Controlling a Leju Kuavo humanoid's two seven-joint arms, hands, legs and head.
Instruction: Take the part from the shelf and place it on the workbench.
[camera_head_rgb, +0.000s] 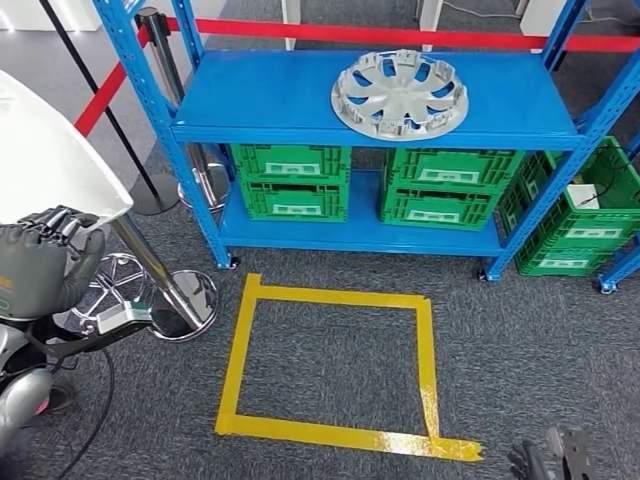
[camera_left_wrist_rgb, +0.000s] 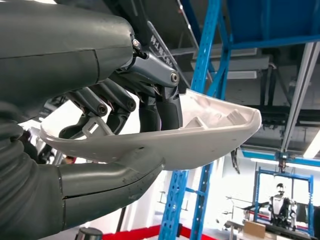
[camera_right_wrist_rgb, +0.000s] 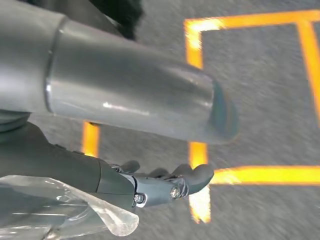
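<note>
A large white curved part (camera_head_rgb: 45, 150) sits at the far left of the head view, held up by my left hand (camera_head_rgb: 41, 265). In the left wrist view the thumb lies under the white part (camera_left_wrist_rgb: 211, 135) and the dark fingers of the left hand (camera_left_wrist_rgb: 124, 100) clamp its upper side. My right hand (camera_head_rgb: 555, 458) shows at the lower right edge, low over the carpet. In the right wrist view the right hand (camera_right_wrist_rgb: 162, 185) holds nothing, with its fingers stretched out above the floor. A silver hubcap (camera_head_rgb: 398, 95) lies on the top board of the blue shelf (camera_head_rgb: 272, 95).
Green crates (camera_head_rgb: 290, 180) fill the shelf's lower level, and more stand at the right (camera_head_rgb: 581, 225). A yellow tape rectangle (camera_head_rgb: 332, 295) marks the grey carpet before the shelf. A chrome stanchion base (camera_head_rgb: 185, 300) and red barrier belts (camera_head_rgb: 392, 37) stand at the left and behind.
</note>
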